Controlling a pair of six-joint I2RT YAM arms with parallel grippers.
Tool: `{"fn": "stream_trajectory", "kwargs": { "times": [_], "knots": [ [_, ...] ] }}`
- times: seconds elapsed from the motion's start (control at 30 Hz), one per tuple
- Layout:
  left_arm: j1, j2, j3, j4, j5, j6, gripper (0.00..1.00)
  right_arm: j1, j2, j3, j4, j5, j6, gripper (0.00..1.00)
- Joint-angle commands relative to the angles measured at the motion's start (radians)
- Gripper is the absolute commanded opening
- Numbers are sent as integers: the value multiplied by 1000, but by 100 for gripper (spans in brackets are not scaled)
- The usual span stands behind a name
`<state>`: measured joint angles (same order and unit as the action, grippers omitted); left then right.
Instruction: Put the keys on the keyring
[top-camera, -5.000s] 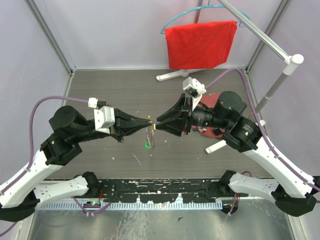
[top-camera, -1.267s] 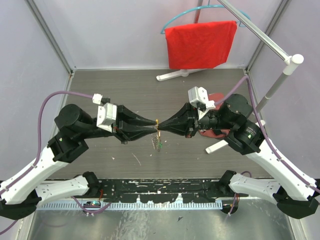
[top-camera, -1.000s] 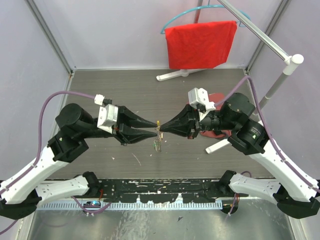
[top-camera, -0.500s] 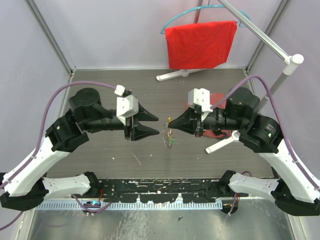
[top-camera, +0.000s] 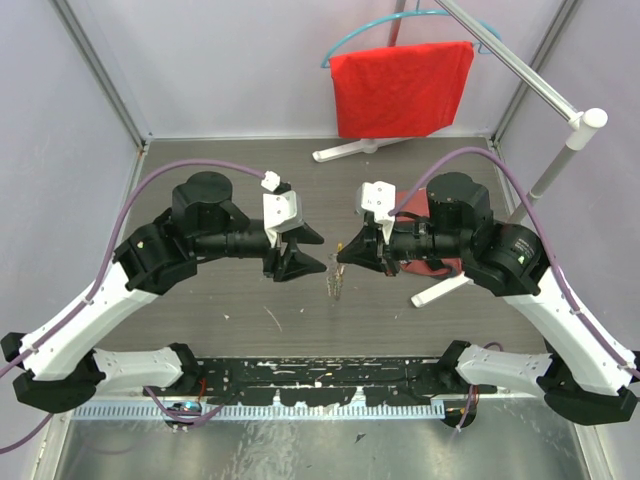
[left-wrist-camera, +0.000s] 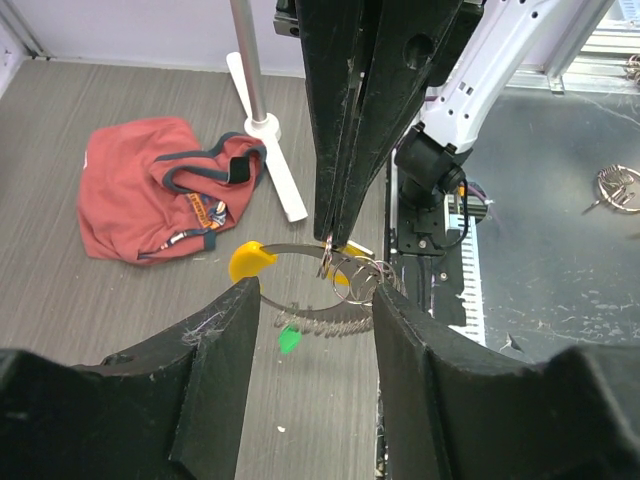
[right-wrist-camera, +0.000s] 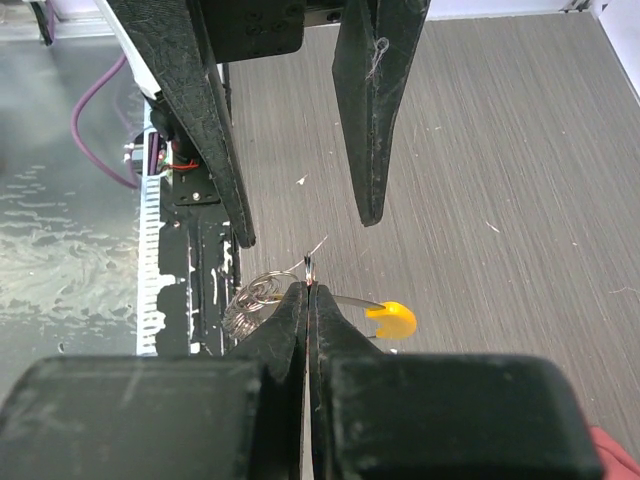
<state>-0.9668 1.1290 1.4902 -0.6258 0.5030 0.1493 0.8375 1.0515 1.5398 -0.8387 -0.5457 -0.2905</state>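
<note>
Well, over on the left the black left gripper (top-camera: 320, 252) hangs above the grey wood-grain table (top-camera: 220, 180). Its two fingers (left-wrist-camera: 215, 370) are spread apart with nothing between them, and their tips point at the thin grey metal keyring (left-wrist-camera: 322, 326) with its yellow curved section, close to it but not touching. That keyring dangles mid-table between the two arms, and a small flat key with a bright green head (left-wrist-camera: 289, 341) sits at the loop's chain-like lower edge; I cannot tell whether any of it touches the table. Just to the right, the black right gripper (top-camera: 341, 254) has its fingers (right-wrist-camera: 285, 325) pressed together, pinching the keyring's thin wire at their very tips. Behind that arm a crumpled red garment (left-wrist-camera: 150, 205) lies beside a white stand (left-wrist-camera: 265, 127), and at the back a red cloth (top-camera: 400, 88) hangs on a teal hanger (top-camera: 348, 36).
</note>
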Motion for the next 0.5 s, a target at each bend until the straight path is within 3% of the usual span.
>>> {"fn": "stream_trajectory", "kwargs": {
  "times": [0.0, 0.47],
  "knots": [
    [-3, 7, 6, 21, 20, -4, 54, -1, -12, 17, 39, -33, -10, 1],
    [-6, 52, 22, 49, 92, -26, 36, -2, -2, 4, 53, -57, -3, 1]
  ]
}}
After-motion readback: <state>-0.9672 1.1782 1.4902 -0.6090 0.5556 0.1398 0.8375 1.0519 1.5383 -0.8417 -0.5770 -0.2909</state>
